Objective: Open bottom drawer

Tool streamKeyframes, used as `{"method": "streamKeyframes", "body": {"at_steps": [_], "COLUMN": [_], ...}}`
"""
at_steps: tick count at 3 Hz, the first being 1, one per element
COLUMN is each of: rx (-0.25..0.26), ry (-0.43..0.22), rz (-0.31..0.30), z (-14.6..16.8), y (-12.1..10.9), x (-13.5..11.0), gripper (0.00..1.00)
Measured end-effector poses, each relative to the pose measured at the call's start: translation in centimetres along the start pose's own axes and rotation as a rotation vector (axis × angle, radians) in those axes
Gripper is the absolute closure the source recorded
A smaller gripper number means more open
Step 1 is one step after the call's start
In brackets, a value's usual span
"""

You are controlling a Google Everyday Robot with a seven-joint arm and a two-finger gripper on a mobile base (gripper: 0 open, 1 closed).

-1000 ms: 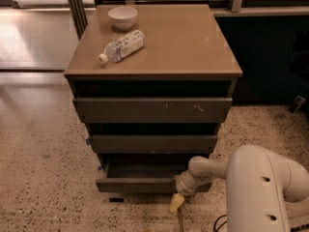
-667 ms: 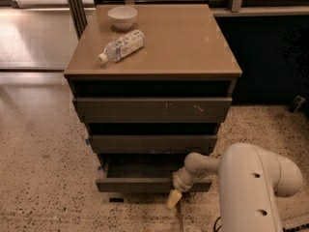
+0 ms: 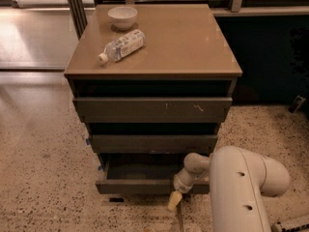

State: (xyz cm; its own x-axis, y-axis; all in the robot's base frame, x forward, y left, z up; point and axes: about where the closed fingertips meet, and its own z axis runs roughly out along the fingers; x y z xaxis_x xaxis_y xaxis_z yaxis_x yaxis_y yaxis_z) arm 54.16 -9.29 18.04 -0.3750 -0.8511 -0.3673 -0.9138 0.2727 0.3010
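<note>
Hanging at the part-open bottom drawer (image 3: 140, 186) front, jaws (barely shifted)

A single camera looks steeply down from high in front of the cabinet (image 3: 152, 111), facing its drawer fronts at close range. The worktop (image 3: 183, 42) fills 12 o'clock. The bottom drawer (image 3: 137, 186) lies at 6, the gripper (image 3: 175, 200) just in front of it, and the arm (image 3: 241, 187) is at 5.

White arm (image 3: 241, 192) reaches leftward, its gripper (image 3: 175, 199) held low, pointing down.
</note>
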Motion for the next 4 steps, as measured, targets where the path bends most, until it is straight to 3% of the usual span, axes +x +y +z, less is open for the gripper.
{"method": "streamKeyframes", "body": {"at_steps": [1, 2, 3, 4], "rx": [-0.055, -0.055, -0.083, -0.128], "ry": [-0.027, -0.027, -0.070, -0.113], "rz": [0.068, 0.068, 0.059, 0.065], "z": [-0.7, -0.7, -0.4, 0.1], "y": [2.2, 2.2, 3.0, 5.0], "x": [1.8, 1.8, 2.3, 3.6], "gripper": [0.00, 0.00, 0.00, 0.00]}}
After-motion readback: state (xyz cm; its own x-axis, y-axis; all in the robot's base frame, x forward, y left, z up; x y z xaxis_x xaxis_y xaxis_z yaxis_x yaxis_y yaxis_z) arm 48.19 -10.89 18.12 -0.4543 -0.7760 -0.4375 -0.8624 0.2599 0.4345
